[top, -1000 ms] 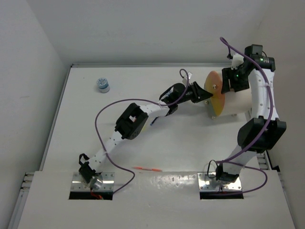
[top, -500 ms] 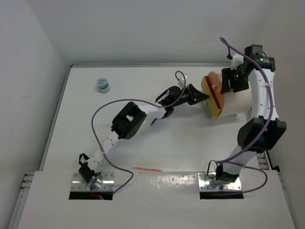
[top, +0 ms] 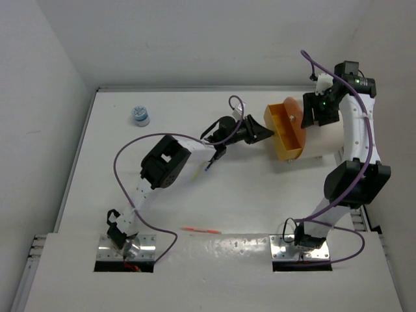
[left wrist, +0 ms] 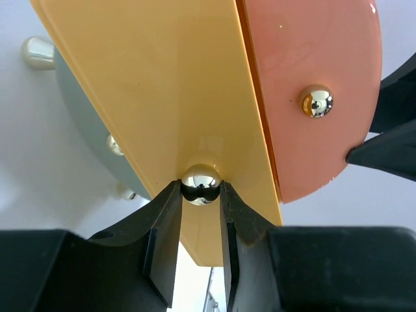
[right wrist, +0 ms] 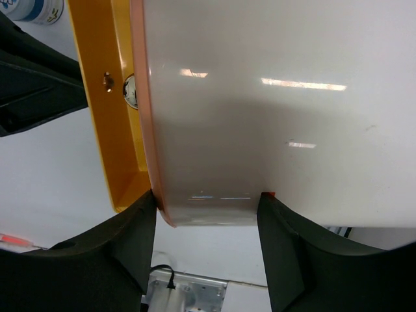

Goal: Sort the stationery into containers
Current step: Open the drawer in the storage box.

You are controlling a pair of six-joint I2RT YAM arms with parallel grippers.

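Remotely, I saw my left gripper [left wrist: 200,190] pinching the mirror-bright round knob [left wrist: 200,182] of the glossy orange drawer [top: 284,133]. It stood out of the smooth cream drum [top: 323,138], contents unclear. My right gripper [right wrist: 208,207] pressed on the drum's top. A patterned cylinder [top: 140,116] and a red pen [top: 200,230] lay apart on the table [top: 260,195].

A white table [top: 260,208] is filling most of the top view, with a thin raised rim [top: 195,89] running along its far edge. Plain white walls [top: 195,39] are closing it in at the back and on both sides. At the near edge a white panel [top: 221,273] is lying across the table, and two shiny metal plates [top: 147,250] are sitting in rectangular cut-outs in it.
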